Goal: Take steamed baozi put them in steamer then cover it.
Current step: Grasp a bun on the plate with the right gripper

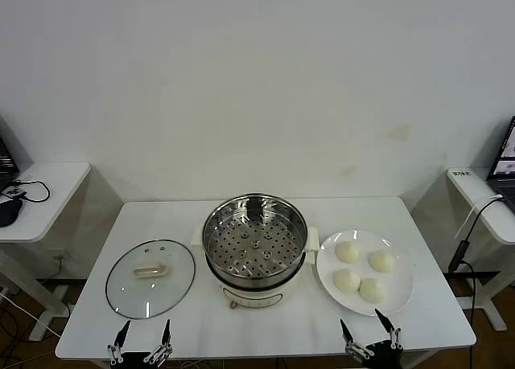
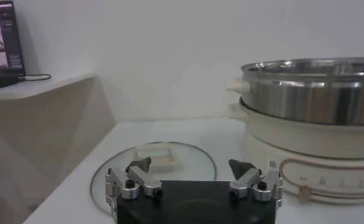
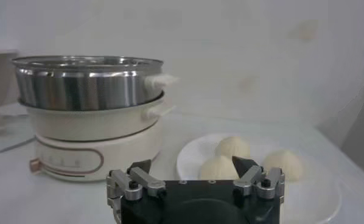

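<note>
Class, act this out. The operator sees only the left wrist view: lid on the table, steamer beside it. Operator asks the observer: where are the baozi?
Observer: Four baozi lie on a white plate, on the steamer's right in the head view.
Operator: Is anything in the steamer yet?
Observer: No. Its perforated tray is bare.
Operator: Where is the right gripper?
Observer: The right gripper is at the table's near edge, just in front of the plate, open and empty.
Operator: And mine from above?
Observer: The left gripper is open at the near edge, in front of the lid.
</note>
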`<action>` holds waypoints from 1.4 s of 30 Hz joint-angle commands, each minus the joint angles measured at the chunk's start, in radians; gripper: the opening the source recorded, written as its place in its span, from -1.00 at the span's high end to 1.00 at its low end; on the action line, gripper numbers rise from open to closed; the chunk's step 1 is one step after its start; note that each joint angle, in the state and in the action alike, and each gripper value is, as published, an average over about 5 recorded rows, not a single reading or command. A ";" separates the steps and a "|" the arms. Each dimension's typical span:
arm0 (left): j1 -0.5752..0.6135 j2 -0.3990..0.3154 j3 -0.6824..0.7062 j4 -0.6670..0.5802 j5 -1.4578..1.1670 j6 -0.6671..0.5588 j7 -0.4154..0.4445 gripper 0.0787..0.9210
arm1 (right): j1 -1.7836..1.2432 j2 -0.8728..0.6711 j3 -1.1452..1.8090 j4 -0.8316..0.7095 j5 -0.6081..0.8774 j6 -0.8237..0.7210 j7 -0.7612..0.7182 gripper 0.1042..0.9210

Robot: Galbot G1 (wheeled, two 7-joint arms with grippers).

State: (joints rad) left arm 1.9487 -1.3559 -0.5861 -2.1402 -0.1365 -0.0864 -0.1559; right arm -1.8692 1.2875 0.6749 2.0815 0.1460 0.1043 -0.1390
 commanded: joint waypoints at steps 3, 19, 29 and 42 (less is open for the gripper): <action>-0.009 0.004 -0.024 -0.016 0.003 0.021 -0.005 -0.77 | 0.084 -0.039 0.060 0.012 -0.154 -0.059 0.027 -0.76; -0.018 0.011 -0.053 -0.025 0.037 -0.047 0.001 -0.77 | 0.501 -0.527 0.118 -0.188 -0.515 -0.289 -0.355 -0.76; -0.017 0.012 -0.064 -0.040 0.106 -0.052 0.009 -0.77 | 0.917 -0.816 -0.248 -0.433 -0.546 -0.233 -0.597 -0.76; -0.014 -0.001 -0.085 -0.049 0.121 -0.051 0.009 -0.77 | 1.704 -0.780 -1.140 -0.738 -0.420 -0.131 -0.925 -0.76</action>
State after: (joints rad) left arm 1.9332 -1.3575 -0.6710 -2.1888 -0.0259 -0.1340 -0.1474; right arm -0.6532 0.5581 0.0508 1.5423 -0.2986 -0.0686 -0.8423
